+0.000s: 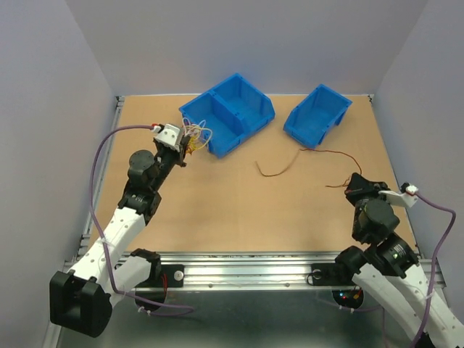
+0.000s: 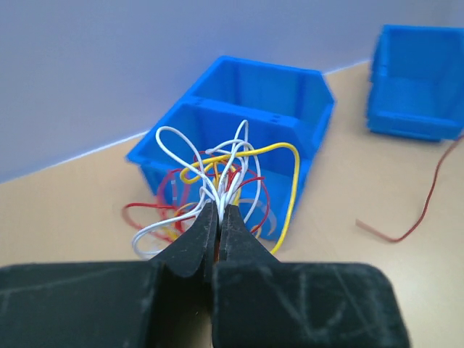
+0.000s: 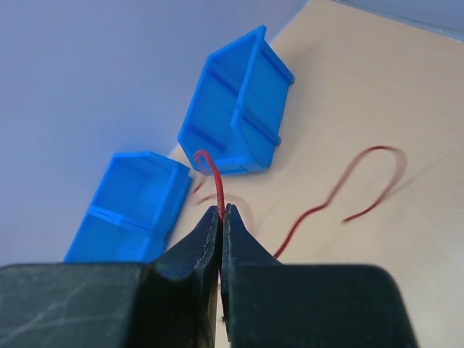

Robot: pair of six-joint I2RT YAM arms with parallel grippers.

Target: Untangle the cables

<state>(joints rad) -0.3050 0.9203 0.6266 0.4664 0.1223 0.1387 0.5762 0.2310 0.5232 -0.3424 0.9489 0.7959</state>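
Note:
A tangle of white, yellow and red cables point(image 2: 225, 170) fans out from my left gripper point(image 2: 219, 210), which is shut on the bundle just in front of a blue bin. From above, that gripper point(image 1: 190, 145) and bundle point(image 1: 197, 138) sit at the bin's left corner. My right gripper point(image 3: 220, 210) is shut on a single red cable point(image 3: 214, 177) that curls up out of the tips. In the top view it point(image 1: 353, 183) is at the right, with a thin red cable point(image 1: 339, 154) trailing toward the smaller bin. The far end of that same cable point(image 1: 279, 172) is over mid-table.
A large divided blue bin point(image 1: 232, 116) and a smaller blue bin point(image 1: 319, 116) stand at the back of the wooden table point(image 1: 239, 210). Grey walls close in both sides and the back. A metal rail point(image 1: 239, 272) runs along the near edge between the arm bases.

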